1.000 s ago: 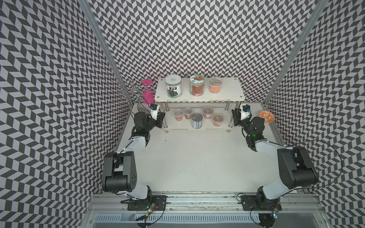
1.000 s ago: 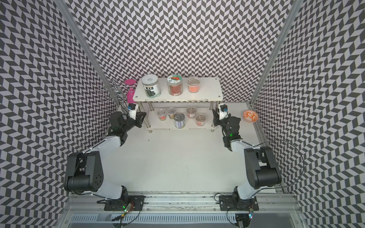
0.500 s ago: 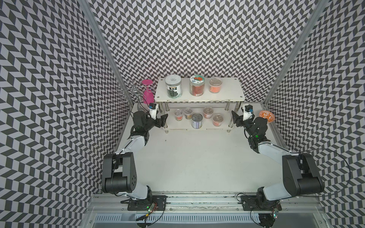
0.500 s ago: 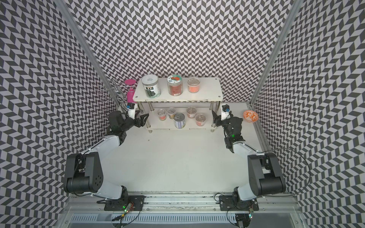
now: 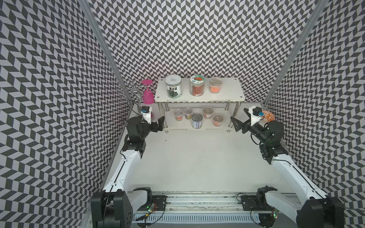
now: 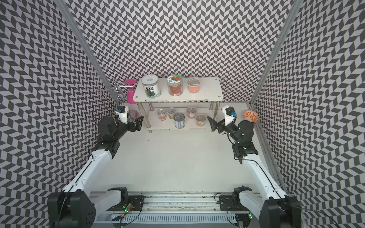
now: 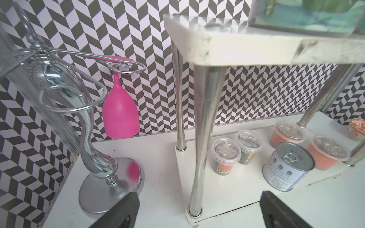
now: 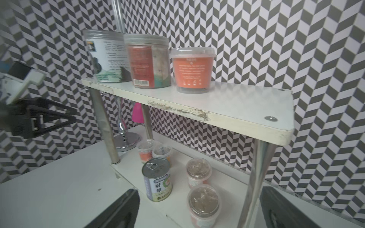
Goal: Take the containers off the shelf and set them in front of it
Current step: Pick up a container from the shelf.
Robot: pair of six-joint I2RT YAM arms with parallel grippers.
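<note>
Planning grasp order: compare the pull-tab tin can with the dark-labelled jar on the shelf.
The tin can stands on the shelf's lower tier; the dark-labelled jar on its top tier. The tin can is metal with a pull-tab; the jar is clear with a flat pale lid. The jar looks taller and wider than the can. Both stand upright and are round.

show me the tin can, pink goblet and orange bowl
pull-tab tin can (image 5: 197, 124): in a top view, side label
pink goblet (image 7: 120, 116): left wrist view, upside-down cup
orange patterned bowl (image 6: 250, 116): in a top view, inside
</note>
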